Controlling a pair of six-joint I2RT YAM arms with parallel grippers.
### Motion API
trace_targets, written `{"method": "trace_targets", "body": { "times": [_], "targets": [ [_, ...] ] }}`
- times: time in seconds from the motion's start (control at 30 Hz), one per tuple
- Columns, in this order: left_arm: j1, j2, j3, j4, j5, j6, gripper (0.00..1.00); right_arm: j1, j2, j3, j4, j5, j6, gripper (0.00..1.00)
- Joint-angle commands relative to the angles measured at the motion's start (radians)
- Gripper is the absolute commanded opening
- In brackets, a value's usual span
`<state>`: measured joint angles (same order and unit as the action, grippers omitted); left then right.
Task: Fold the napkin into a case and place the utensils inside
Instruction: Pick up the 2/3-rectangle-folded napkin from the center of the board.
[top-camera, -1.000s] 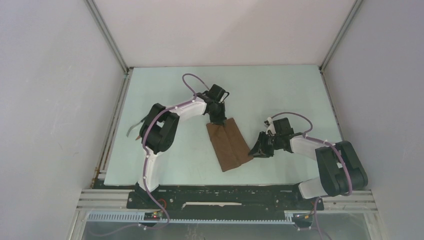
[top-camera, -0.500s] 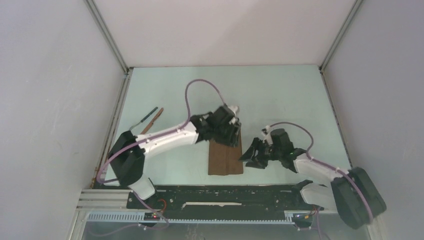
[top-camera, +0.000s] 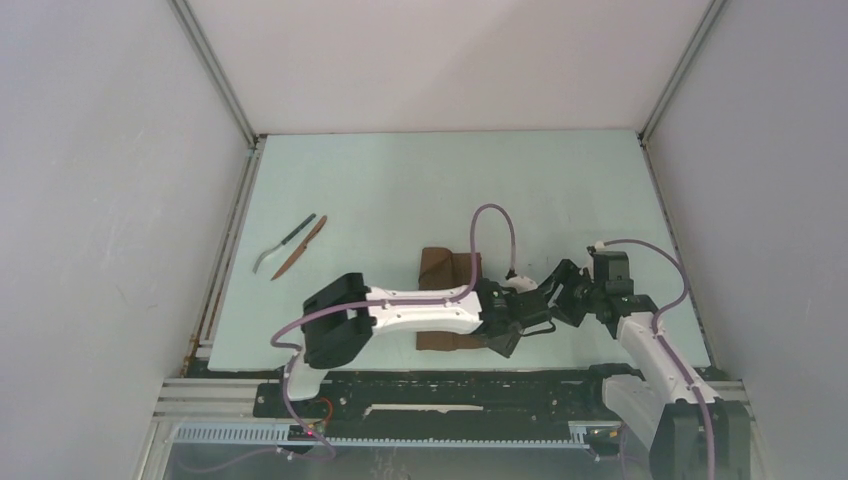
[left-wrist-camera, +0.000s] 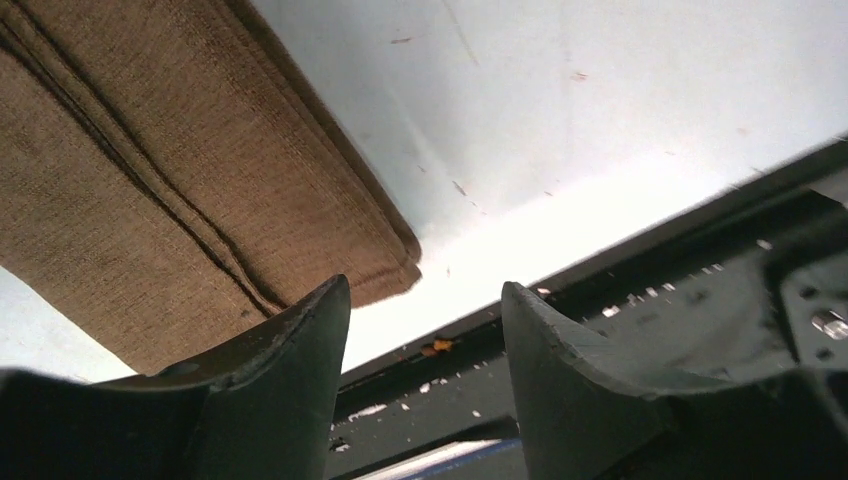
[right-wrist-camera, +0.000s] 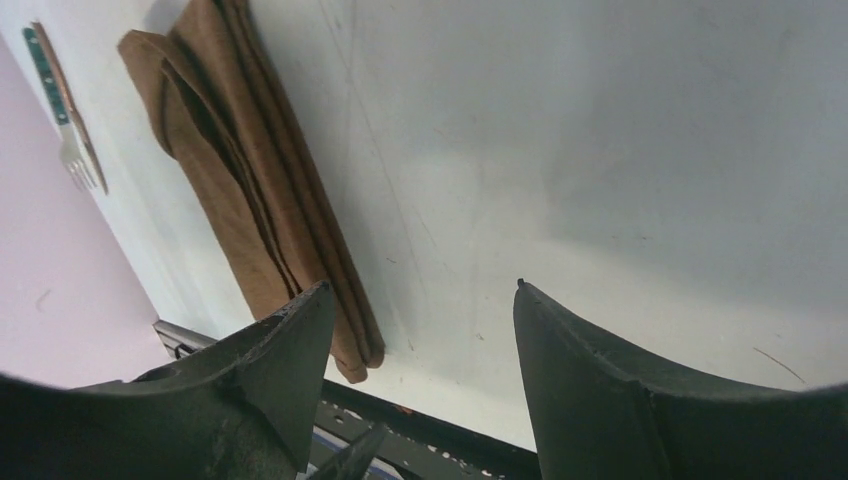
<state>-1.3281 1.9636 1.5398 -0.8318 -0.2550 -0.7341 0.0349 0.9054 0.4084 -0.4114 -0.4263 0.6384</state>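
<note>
Done: dark brown folded cloth case (top-camera: 442, 268); silver fork (top-camera: 283, 244), reddish knife (top-camera: 299, 248) well left of it, uninserted; left end effector (left-wrist-camera: 425, 288), right end effector (right-wrist-camera: 420, 288) apart, empty.

Robot test cell, laboratory type. Enclosed left, right and rear by plain white panels (top-camera: 100, 200), joined by bare metal corner posts (top-camera: 218, 75) at upper left and upper right of the overhead view. Pale green tabletop (top-camera: 560, 190) as working surface, scuffed and scratched in both wrist views. Left arm (top-camera: 420, 308) and right arm (top-camera: 650, 350), white and black, fixed to a black base plate (top-camera: 430, 385) along the bottom edge. Aluminium rail (top-camera: 200, 400) and slotted cable duct (top-camera: 420, 434) lower still. Purple cables (top-camera: 492, 208) looped over both arms.
</note>
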Motion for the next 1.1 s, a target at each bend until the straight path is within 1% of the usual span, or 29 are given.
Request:
{"method": "trace_targets", "body": {
  "times": [0.0,0.07,0.23,0.33,0.47,0.6,0.7,0.8,0.87,0.93,0.97,1.07],
  "targets": [
    [0.006,0.071,0.093,-0.135,-0.063,-0.055,0.62,-0.010,0.013,0.017,-0.026,0.038,-0.046,0.74],
    [0.006,0.101,0.131,-0.157,-0.058,-0.051,0.59,-0.011,0.032,0.017,-0.025,0.073,-0.035,0.74],
    [0.007,0.159,0.176,-0.184,-0.064,-0.045,0.59,-0.013,0.096,0.017,-0.020,0.079,-0.033,0.74],
    [0.009,0.195,0.198,-0.199,-0.063,-0.045,0.55,-0.013,0.096,0.017,-0.017,0.068,-0.036,0.73],
    [0.008,0.204,0.196,-0.206,-0.080,-0.056,0.50,-0.013,0.070,0.017,-0.014,0.077,-0.038,0.73],
    [0.011,0.212,0.186,-0.203,-0.080,-0.055,0.49,-0.015,0.074,0.017,-0.004,0.073,-0.045,0.74],
    [0.018,0.215,0.176,-0.198,-0.084,-0.048,0.40,-0.014,0.093,0.017,0.008,0.052,-0.049,0.74],
    [0.021,0.201,0.156,-0.186,-0.101,-0.047,0.25,-0.018,0.095,0.017,0.022,0.012,-0.061,0.76],
    [0.022,0.162,0.126,-0.172,-0.116,-0.053,0.13,-0.026,0.088,0.011,0.052,-0.045,-0.078,0.81],
    [0.022,0.068,0.042,-0.101,-0.109,-0.061,0.04,-0.027,0.094,-0.007,0.120,-0.118,-0.089,0.91],
    [0.026,-0.008,-0.001,-0.061,-0.100,-0.065,0.01,-0.054,0.114,-0.013,0.161,-0.174,-0.092,0.93],
    [0.055,-0.144,-0.127,0.061,-0.032,-0.062,0.00,-0.053,0.207,-0.013,0.319,-0.310,-0.076,0.96]
  ]
}}
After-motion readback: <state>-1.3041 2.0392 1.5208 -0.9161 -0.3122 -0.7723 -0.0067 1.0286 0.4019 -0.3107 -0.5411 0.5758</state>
